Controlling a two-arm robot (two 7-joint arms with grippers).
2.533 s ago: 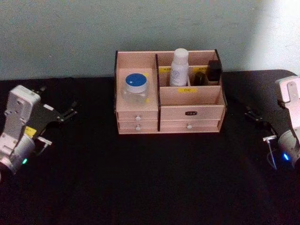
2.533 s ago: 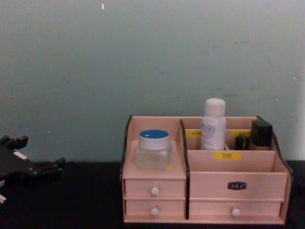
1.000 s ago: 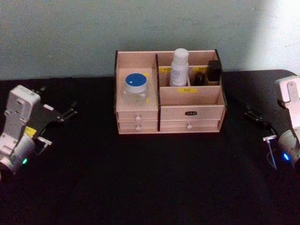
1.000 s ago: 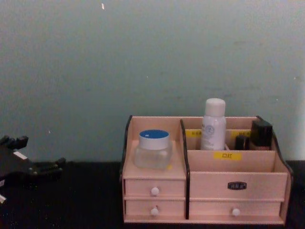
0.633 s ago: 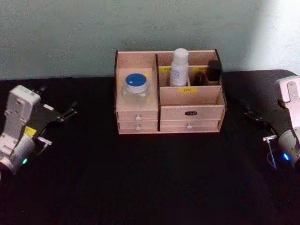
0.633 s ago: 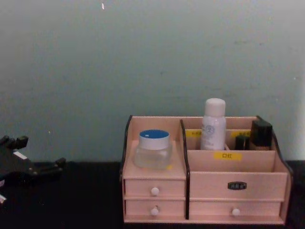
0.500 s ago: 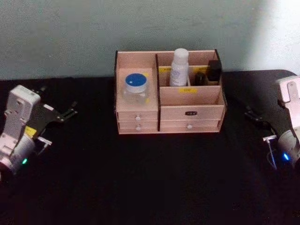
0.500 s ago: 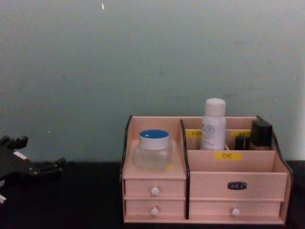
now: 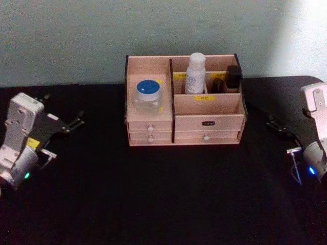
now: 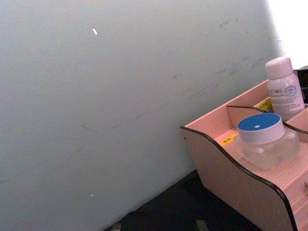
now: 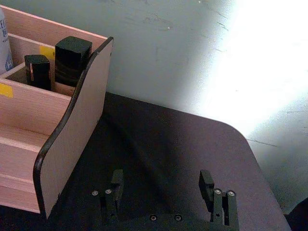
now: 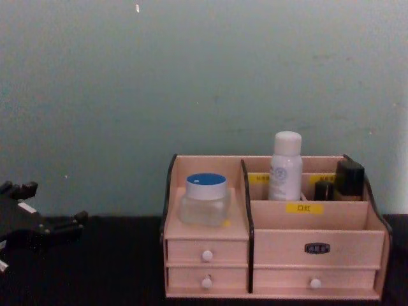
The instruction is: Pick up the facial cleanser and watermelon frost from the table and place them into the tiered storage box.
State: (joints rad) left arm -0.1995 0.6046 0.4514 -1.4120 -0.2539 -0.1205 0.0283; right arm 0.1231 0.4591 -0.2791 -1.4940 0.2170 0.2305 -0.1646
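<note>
Both items already sit in the tiered storage box (image 9: 184, 120). The right hand (image 11: 163, 185) is wide open and empty, beside the box's end; the left hand (image 9: 69, 124) looks open and empty. A careless swing could likely knock the box.

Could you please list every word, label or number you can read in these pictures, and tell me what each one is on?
None can be read for certain.
Yellow labels on the tiered storage box: dark characters, too blurred to read.
Small dark plate on the box's wide drawer: unreadable.
White bottle: round blue emblem and print, too small to read.
Yellow sticker on the left arm: unreadable.
</note>
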